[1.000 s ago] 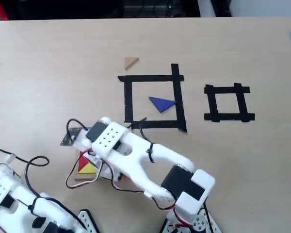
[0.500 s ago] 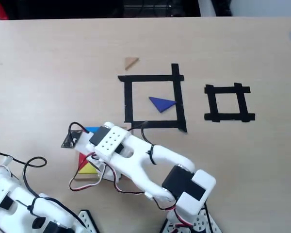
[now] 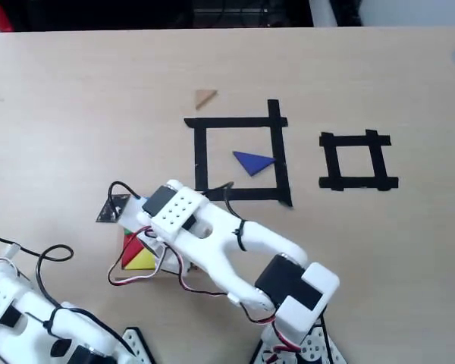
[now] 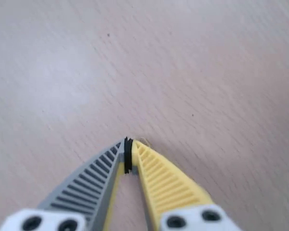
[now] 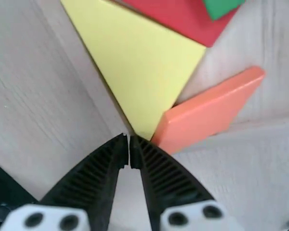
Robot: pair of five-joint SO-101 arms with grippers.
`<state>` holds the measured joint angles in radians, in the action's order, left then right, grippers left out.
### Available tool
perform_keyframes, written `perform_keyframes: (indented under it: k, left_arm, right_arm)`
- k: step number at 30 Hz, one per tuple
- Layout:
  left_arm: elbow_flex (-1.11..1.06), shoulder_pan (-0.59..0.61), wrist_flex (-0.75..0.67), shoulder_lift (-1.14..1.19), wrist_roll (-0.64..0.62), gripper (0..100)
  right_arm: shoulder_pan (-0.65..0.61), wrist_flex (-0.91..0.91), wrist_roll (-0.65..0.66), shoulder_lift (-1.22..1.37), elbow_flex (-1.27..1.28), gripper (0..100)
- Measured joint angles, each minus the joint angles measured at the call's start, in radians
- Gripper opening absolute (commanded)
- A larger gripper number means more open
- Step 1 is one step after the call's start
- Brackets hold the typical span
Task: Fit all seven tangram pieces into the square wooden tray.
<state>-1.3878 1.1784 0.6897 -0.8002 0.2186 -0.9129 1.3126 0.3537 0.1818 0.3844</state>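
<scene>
The wooden tray holds a yellow triangle, a red piece, a green piece and an orange piece, whose corner meets the yellow triangle's edge. My right gripper is shut and empty, its tips just short of the yellow triangle's point and beside the orange piece. From above, the right arm covers most of the tray, leaving yellow and red showing. A blue triangle and a tan triangle lie farther back. My left gripper is shut over bare table.
The blue triangle sits inside a black tape square; a smaller tape square lies to its right. The tan triangle lies just beyond the larger square. The left arm rests at the near left corner.
The right arm's wrist has shifted slightly right and away over the tray, uncovering a bit more of the yellow and red pieces. The left arm and the loose triangles stayed put.
</scene>
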Motion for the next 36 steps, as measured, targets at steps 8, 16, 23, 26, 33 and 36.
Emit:
perform_keyframes:
  k: [8, 16, 23, 26, 33, 36]
  left_arm:
    - [0.000, 0.000, 0.000, 0.000, 0.000, 3]
    - [0.000, 0.000, 0.000, 0.000, 0.000, 3]
    - [0.000, 0.000, 0.000, 0.000, 0.000, 3]
    - [0.000, 0.000, 0.000, 0.000, 0.000, 3]
    - [0.000, 0.000, 0.000, 0.000, 0.000, 3]
    - [0.000, 0.000, 0.000, 0.000, 0.000, 3]
  right_arm:
    - [0.000, 0.014, 0.026, 0.000, -0.005, 1.1]
    - [0.000, -0.018, 0.075, 0.000, -0.051, 1.1]
    - [0.000, -0.017, 0.081, 0.000, -0.051, 1.1]
    - [0.000, -0.017, 0.081, 0.000, -0.051, 1.1]
    - [0.002, -0.018, 0.081, 0.038, -0.052, 1.1]
    - [0.002, -0.018, 0.081, 0.043, -0.052, 1.1]
